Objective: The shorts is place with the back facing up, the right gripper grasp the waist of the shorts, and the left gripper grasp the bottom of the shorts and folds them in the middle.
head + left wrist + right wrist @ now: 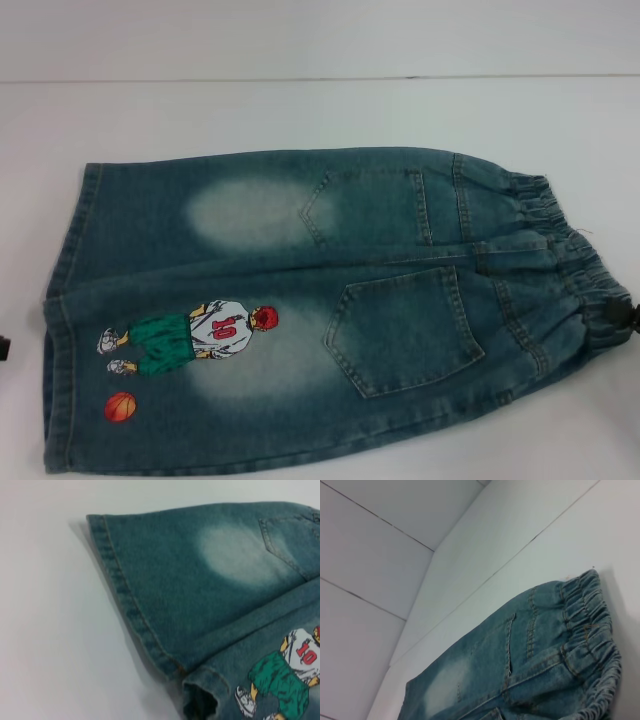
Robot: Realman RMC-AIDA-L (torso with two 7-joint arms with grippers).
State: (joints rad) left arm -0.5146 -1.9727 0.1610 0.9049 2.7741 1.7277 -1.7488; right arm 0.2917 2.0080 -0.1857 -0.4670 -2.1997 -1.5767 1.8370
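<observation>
The shorts [300, 300] lie flat on the white table, back up, with two back pockets [405, 330] and the basketball player print [190, 340] showing. The gathered waist [560, 270] is at the right and the leg hems [60, 300] at the left. My right gripper [622, 316] shows as a black block at the near end of the waistband. My left gripper [3, 347] is only a black sliver at the left edge, just off the hems. The left wrist view shows a hem [125, 605] and the print [285, 675]. The right wrist view shows the waistband [590, 625].
The white table [300, 120] runs back to a seam where it meets the pale wall [300, 40]. The wall's panel joints show in the right wrist view [380, 555]. Bare table lies beside the hems [45, 630].
</observation>
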